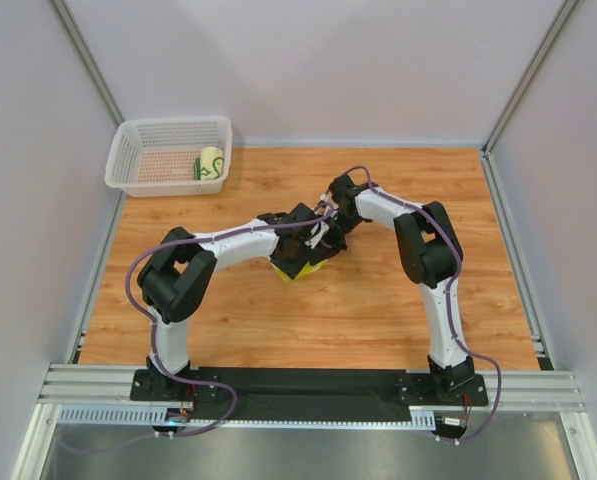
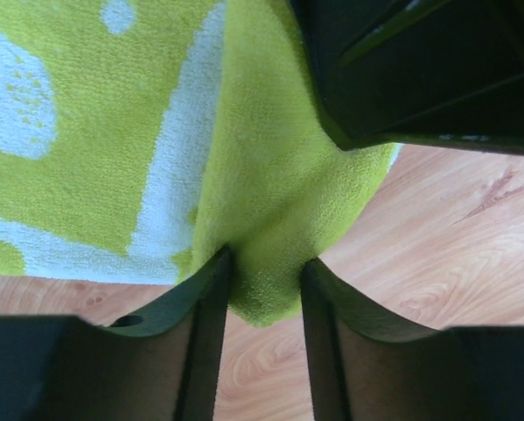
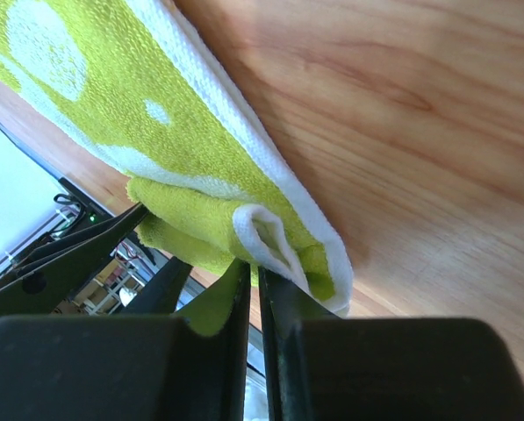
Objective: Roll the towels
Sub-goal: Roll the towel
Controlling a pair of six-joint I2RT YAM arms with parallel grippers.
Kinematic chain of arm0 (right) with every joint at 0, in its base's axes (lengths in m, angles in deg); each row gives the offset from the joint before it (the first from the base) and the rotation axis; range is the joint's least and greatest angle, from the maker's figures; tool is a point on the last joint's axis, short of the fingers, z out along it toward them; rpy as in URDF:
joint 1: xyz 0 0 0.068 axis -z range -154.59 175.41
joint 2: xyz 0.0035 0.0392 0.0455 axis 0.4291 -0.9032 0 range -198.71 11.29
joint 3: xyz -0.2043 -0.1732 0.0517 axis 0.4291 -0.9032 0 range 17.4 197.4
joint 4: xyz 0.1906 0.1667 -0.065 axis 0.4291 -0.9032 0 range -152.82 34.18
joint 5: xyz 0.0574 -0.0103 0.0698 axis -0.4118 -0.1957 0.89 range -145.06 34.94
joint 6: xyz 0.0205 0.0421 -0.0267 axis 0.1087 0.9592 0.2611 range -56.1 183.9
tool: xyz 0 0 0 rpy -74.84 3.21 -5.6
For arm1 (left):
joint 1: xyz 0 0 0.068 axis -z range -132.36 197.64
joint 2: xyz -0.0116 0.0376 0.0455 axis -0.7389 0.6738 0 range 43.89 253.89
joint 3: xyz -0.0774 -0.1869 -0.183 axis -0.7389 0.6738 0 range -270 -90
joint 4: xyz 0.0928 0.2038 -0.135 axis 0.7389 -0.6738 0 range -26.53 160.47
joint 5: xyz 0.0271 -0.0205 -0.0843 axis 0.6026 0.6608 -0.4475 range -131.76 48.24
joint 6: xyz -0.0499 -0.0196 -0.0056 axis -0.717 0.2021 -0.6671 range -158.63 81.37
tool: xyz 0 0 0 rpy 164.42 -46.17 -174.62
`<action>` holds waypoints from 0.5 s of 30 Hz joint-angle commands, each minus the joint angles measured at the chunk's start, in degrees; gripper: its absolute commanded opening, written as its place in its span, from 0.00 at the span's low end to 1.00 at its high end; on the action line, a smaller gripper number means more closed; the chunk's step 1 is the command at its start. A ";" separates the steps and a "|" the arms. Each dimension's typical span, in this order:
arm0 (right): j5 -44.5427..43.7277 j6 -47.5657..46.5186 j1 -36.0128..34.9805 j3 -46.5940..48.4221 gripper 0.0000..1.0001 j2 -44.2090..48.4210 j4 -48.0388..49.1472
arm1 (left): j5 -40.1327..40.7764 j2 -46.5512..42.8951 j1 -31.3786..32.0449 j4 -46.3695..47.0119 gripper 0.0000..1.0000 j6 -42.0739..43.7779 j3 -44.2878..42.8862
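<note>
From above, both arms meet at the middle of the table (image 1: 398, 300) over a lime towel (image 1: 302, 268), which is mostly hidden beneath them. The left gripper (image 1: 306, 250) and right gripper (image 1: 326, 238) are close together on it. Far left, a white basket (image 1: 128, 150) holds a rolled towel (image 1: 210, 162).

In the left wrist view, the left gripper (image 2: 266, 263) is half closed on a thick lime fold. The cloth fills the gap between the fingers and bulges out below them. The rest of the towel spreads away flat on the wood.

In the right wrist view, the right gripper (image 3: 254, 270) is almost closed, pinching the doubled white hem at a corner of the towel (image 3: 112, 114).

The towel looks light, soft and limp, and the terry pile should give good grip. It will likely sag and unroll wherever it is not held. Holding the hem or a full fold, as now, seems better than gripping a single layer.
</note>
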 commanded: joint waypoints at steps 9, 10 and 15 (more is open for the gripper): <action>-3.63 -2.23 2.62 -0.72 0.09 1.61 -2.90 | -0.02 2.31 -0.18 -1.38 0.14 0.97 5.15; -3.81 -2.40 3.49 -0.89 0.09 1.87 -2.99 | -0.37 2.14 -0.18 -1.73 0.13 0.97 4.54; -6.09 -3.46 5.35 -1.77 0.09 2.23 -4.39 | -8.09 1.34 -0.09 -6.48 0.11 0.09 0.67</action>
